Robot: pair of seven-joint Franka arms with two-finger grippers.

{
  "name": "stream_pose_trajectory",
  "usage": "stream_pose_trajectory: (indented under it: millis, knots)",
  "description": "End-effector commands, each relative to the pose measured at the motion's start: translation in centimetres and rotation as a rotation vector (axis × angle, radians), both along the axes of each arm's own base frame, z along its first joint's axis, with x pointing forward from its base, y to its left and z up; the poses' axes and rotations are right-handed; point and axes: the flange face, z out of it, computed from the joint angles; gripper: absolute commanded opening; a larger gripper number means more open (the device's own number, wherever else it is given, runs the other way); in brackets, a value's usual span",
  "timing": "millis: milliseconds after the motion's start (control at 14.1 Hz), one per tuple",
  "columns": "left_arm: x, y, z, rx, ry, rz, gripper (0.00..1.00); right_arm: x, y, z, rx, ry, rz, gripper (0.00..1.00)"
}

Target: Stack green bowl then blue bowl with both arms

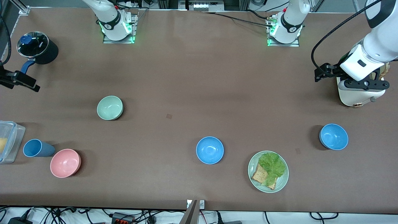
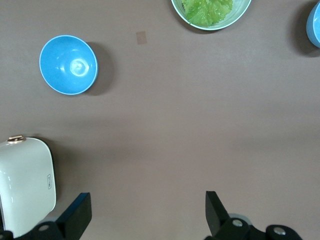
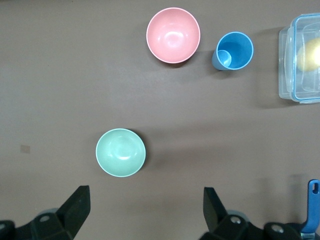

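The pale mint-green bowl [image 1: 109,107] sits upright toward the right arm's end of the table; it also shows in the right wrist view [image 3: 120,152]. One blue bowl [image 1: 210,150] sits mid-table, nearer the front camera, and a second blue bowl [image 1: 333,136] sits toward the left arm's end [image 2: 68,64]. My right gripper [image 1: 18,81] hangs open and empty [image 3: 145,202] high over the table's edge by the pot. My left gripper [image 1: 365,84] hangs open and empty [image 2: 147,207] beside a white appliance. Neither touches a bowl.
A pink bowl [image 1: 65,163], a blue cup [image 1: 37,148] and a clear lidded box [image 1: 7,141] lie at the right arm's end. A lidded black pot [image 1: 37,46] stands there too. A plate with bread and lettuce [image 1: 281,183] lies near the blue bowls. A white appliance [image 1: 351,96] stands under the left arm.
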Motion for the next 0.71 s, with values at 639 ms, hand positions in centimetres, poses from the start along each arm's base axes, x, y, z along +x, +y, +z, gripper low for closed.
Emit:
stream_pose_trajectory:
  millis: [639]
  knots:
    - [-0.26,0.02,0.67,-0.017,0.016,-0.010,1.00,-1.16,0.80,-0.28,-0.029,-0.002,0.032,1.00]
